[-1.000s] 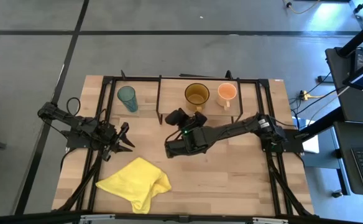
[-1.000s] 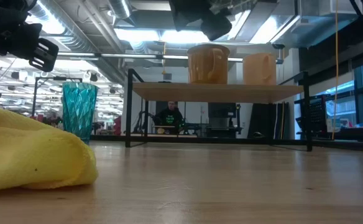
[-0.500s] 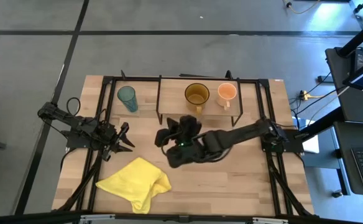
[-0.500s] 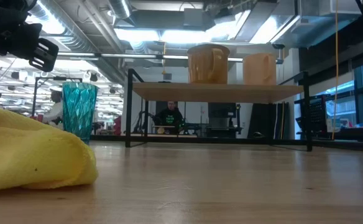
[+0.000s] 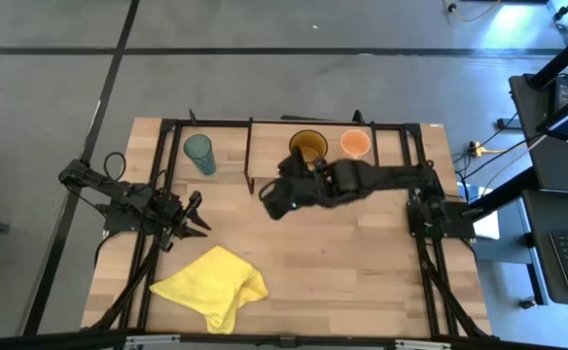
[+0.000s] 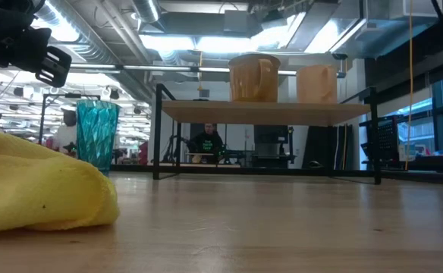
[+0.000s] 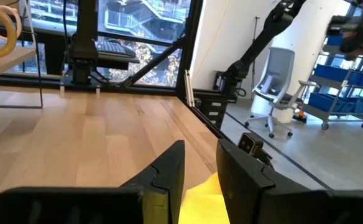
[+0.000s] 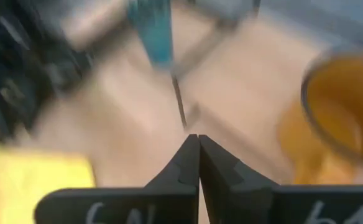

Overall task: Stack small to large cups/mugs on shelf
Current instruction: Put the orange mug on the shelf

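Observation:
The shelf (image 5: 381, 160) stands along the table's far side. On it are the amber-yellow mug (image 5: 308, 146) and, to its right, the pale-orange mug (image 5: 355, 143); both also show in the low view (image 6: 253, 77) (image 6: 316, 83). The teal tumbler (image 5: 199, 153) stands on the tabletop left of the shelf (image 6: 96, 140). My right gripper (image 5: 269, 199) is shut and empty, high above the table just in front of the amber mug (image 8: 343, 112). My left gripper (image 5: 198, 222) is open and empty at the table's left, above the yellow cloth's far end.
A crumpled yellow cloth (image 5: 211, 287) lies near the table's front left. A black metal frame (image 5: 167, 136) runs round the table and over the shelf. Bare wood lies in the middle and at the right. A person (image 6: 206, 140) sits in the room beyond.
My right gripper has risen out of the low view's top. It has swung first toward the table's near edge and then toward the far edge, ending close in front of the amber mug. The mugs, tumbler and cloth have stayed put.

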`<action>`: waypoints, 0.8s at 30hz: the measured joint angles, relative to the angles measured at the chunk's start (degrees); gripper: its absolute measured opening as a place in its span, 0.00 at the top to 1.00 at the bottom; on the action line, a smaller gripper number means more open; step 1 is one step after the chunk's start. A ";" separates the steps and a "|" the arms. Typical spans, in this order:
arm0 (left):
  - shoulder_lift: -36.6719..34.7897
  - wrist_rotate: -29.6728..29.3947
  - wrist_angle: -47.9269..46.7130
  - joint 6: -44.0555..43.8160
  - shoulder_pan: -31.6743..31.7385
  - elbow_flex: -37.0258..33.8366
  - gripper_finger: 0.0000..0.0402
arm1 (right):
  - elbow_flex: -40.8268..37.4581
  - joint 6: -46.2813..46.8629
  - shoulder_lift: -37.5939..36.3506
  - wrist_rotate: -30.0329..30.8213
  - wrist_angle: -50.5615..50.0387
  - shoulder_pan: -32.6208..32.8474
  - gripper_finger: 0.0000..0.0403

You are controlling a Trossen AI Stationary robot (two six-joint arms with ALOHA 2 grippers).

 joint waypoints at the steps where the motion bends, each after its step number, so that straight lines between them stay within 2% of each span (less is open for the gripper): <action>1: 0.00 0.00 0.00 0.00 0.00 0.00 0.78 | -0.06 0.67 0.10 -3.37 -2.94 -0.90 0.98; 3: 0.00 0.00 -0.02 0.00 0.00 0.00 0.78 | -0.09 1.42 0.25 -6.50 -7.07 -2.22 0.98; 10: 0.02 0.00 -0.02 0.00 0.00 0.00 0.78 | -0.09 -3.15 0.25 -12.84 -9.03 -6.06 0.98; 24: 0.00 0.00 -0.04 0.00 0.00 0.00 0.78 | -0.07 -16.41 0.44 -12.95 -13.48 -10.12 0.98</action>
